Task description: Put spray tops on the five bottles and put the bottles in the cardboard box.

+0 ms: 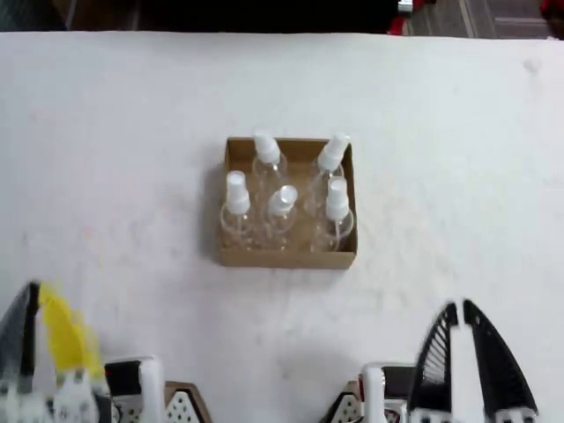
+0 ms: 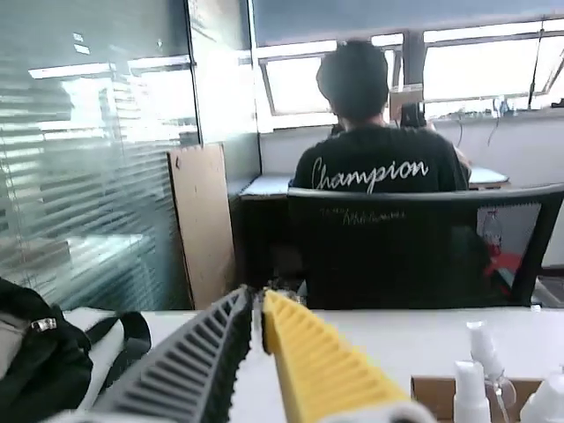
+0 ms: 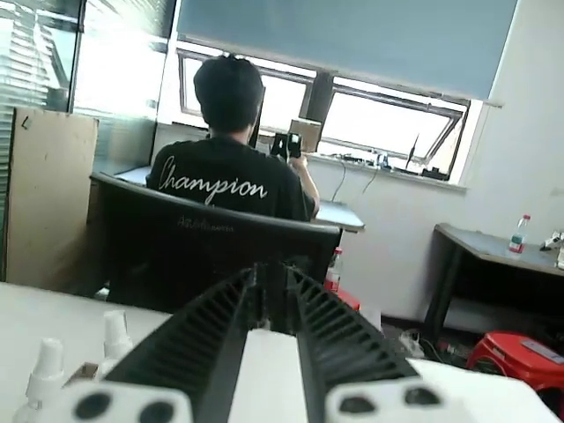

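Five spray bottles (image 1: 282, 204), tops fitted, stood upright inside the cardboard box (image 1: 288, 258) mid-table. It lay ahead of and between both arms, well apart. The left gripper (image 1: 37, 295) and right gripper (image 1: 459, 307) were clenched and empty, the right nearer.

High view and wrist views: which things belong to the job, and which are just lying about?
Job: cardboard box; five bottles standing in it; spray tops on all five.
Lying about: black bag; cardboard sheet leaning in the room behind; red stool on the floor.
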Available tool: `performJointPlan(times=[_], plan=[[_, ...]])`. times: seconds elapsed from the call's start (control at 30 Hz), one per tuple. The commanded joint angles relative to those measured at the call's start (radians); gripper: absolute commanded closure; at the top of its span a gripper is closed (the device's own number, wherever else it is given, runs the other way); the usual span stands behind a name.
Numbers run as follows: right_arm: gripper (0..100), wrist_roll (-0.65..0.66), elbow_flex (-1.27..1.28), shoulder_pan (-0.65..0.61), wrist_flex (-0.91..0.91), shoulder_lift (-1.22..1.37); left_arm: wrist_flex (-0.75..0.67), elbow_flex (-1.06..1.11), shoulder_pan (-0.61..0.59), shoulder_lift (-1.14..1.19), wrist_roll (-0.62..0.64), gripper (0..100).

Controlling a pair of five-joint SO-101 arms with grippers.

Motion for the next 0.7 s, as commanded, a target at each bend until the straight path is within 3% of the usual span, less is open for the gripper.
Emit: performJointPlan(times=[0.0,0.13,0.33,0.67], plan=[[97.4,0.008,0.141,0.007,0.001,-0.004,-0.106,0.181,0.002,0.028,-0.011,98],[97.4,0.008,0.321,0.007,-0.007,-0.004,-0.275,0.427,-0.002,0.028,-0.011,98],[97.4,0.000,0.632,0.013,-0.157,-0.004,-0.512,0.776,0.001,0.028,-0.011,98],[97.4,-0.002,1.112,0.015,-0.530,-0.004,-0.730,1.151,0.001,0.028,-0.011,98]])
